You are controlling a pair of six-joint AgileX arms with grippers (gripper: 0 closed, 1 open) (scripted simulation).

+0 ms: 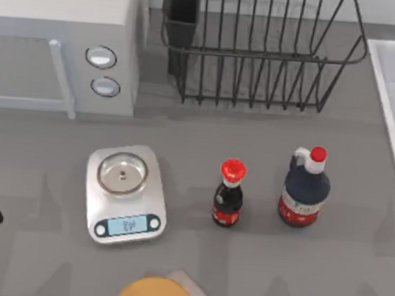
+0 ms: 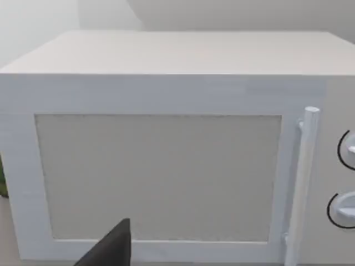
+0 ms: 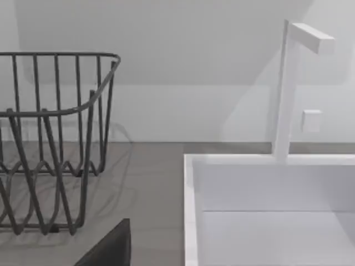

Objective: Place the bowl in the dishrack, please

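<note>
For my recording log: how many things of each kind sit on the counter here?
Bottles: 2, the small red-capped bottle and the large dark jug
Kitchen scale: 1
Microwave: 1
Dishrack: 1
Sink: 1
Yellow-orange disc: 1
Total: 7

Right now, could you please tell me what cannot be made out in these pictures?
- The yellow-orange disc: cut off by the top view's bottom edge.
- The dishrack: its far side is cut off by the top view's upper edge.
- The scale: display digits too small to read, top view.
- The microwave: inside hidden by its opaque window, left wrist view.
</note>
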